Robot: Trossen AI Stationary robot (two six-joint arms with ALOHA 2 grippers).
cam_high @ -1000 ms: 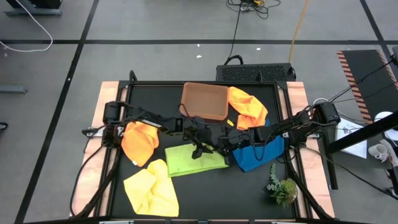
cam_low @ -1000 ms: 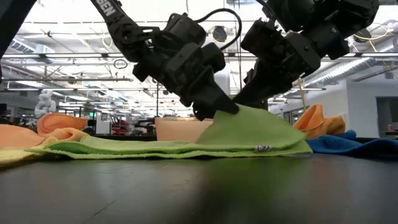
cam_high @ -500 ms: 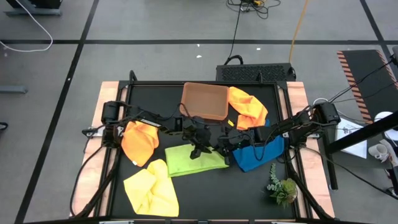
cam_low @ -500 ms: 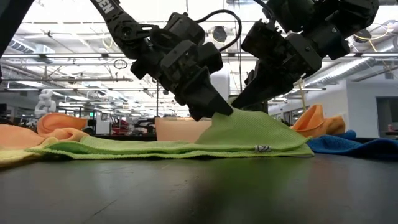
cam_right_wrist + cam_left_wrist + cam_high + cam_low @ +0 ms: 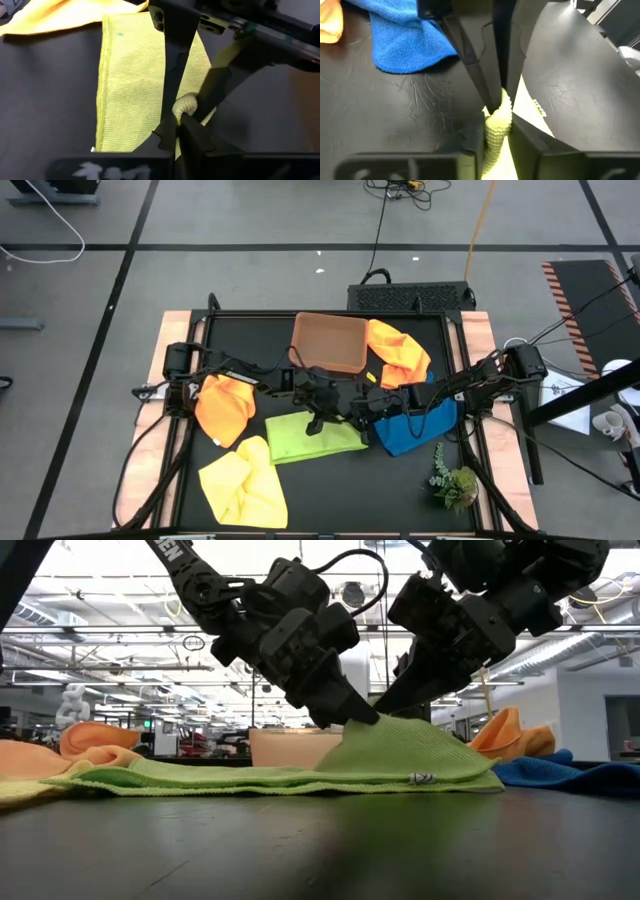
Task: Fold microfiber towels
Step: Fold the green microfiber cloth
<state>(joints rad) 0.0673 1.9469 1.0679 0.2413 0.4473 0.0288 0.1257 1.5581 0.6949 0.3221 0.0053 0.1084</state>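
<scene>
We see a grey floor (image 5: 250, 280) crossed by dark lines at twelve o'clock, and ceiling lights (image 5: 120, 585) over a bright hall.

Overhead room light, even & bright in high view; the black table top (image 5: 270, 340) stays matte, no glare, only soft shadows under arms. Low view: ceiling strip lights behind the lime green towel (image 5: 300, 772) blow out white, arms above it go near-silhouette; table surface in front of towel badly out of focus, dull sheen. Wrist views: own fingers blurred, towel weave sharp, faint reflections on table beside towel.
</scene>
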